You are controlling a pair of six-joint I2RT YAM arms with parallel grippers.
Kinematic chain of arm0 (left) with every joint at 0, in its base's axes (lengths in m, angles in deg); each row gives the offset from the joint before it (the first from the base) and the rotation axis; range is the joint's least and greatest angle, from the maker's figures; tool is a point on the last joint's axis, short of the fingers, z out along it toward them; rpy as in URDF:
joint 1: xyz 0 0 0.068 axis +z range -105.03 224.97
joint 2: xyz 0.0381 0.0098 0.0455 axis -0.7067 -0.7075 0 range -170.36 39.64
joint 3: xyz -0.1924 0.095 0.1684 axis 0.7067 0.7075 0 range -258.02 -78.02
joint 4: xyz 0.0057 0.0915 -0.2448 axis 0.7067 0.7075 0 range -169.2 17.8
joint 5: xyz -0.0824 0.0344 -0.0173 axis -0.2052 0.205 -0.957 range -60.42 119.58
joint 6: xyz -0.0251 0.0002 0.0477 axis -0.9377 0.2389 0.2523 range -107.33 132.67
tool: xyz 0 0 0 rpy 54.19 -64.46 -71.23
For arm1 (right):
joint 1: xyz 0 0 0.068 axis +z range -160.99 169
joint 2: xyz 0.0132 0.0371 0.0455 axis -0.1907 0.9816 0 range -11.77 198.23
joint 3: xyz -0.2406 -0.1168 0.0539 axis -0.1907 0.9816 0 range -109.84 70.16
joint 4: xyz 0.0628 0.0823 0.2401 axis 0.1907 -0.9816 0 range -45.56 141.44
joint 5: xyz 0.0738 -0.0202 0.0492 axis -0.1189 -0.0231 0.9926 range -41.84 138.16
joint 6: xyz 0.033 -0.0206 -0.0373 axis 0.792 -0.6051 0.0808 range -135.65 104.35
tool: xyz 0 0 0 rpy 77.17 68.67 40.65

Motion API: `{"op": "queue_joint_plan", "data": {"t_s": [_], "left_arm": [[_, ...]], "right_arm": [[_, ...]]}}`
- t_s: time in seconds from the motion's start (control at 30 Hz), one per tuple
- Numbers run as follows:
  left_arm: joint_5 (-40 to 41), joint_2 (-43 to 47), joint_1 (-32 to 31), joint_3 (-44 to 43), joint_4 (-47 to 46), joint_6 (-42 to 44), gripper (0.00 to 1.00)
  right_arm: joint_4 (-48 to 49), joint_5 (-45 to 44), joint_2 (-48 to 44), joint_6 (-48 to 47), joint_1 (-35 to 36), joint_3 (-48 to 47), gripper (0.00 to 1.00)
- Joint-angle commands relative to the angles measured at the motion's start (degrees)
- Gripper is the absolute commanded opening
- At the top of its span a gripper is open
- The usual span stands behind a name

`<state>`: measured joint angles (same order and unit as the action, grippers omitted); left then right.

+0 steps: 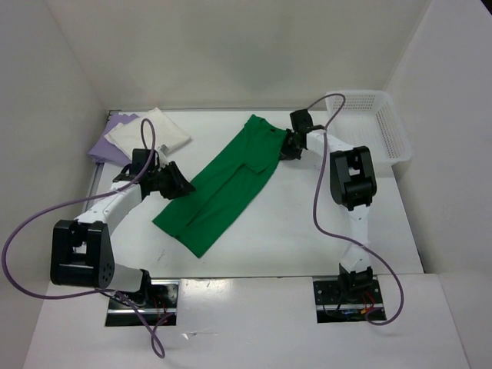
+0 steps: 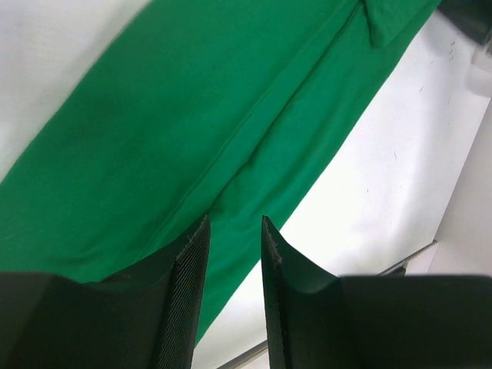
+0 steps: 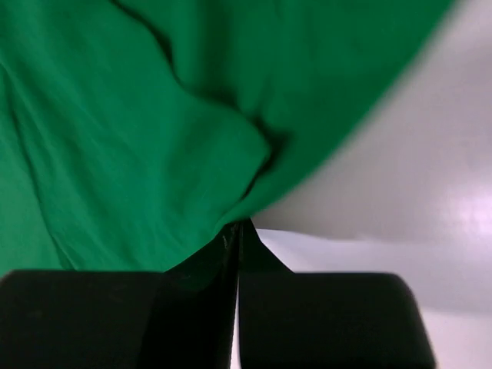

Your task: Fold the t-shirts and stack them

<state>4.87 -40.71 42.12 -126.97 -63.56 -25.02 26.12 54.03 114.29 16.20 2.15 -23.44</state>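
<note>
The bright green t-shirt [image 1: 227, 184] lies as a long folded strip, running diagonally from the table's near left to its far middle. My left gripper [image 1: 182, 187] is open at the strip's left edge, its jaws apart with green cloth [image 2: 154, 138] under and beyond them. My right gripper [image 1: 286, 144] is shut on the green shirt's far right edge [image 3: 154, 138]. The cream white t-shirt [image 1: 148, 134] lies folded on the folded lavender purple t-shirt [image 1: 102, 147] at the far left corner.
A white plastic mesh basket [image 1: 370, 123] stands at the far right corner. White walls enclose the table [image 1: 307, 223] on three sides. Purple cables loop beside both arms.
</note>
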Motion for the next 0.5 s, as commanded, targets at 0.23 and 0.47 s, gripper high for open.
{"op": "queue_joint_plan", "data": {"t_s": [0.23,0.47], "left_arm": [[-1.57,3.80,0.30,1.40,0.27,-0.36,0.41],[-1.57,3.20,0.30,0.87,0.80,-0.36,0.42]], "right_arm": [[-6.39,1.95,11.50,0.93,1.61,-26.45,0.28],[0.00,8.60,-11.07,1.53,4.07,4.44,0.49]]}}
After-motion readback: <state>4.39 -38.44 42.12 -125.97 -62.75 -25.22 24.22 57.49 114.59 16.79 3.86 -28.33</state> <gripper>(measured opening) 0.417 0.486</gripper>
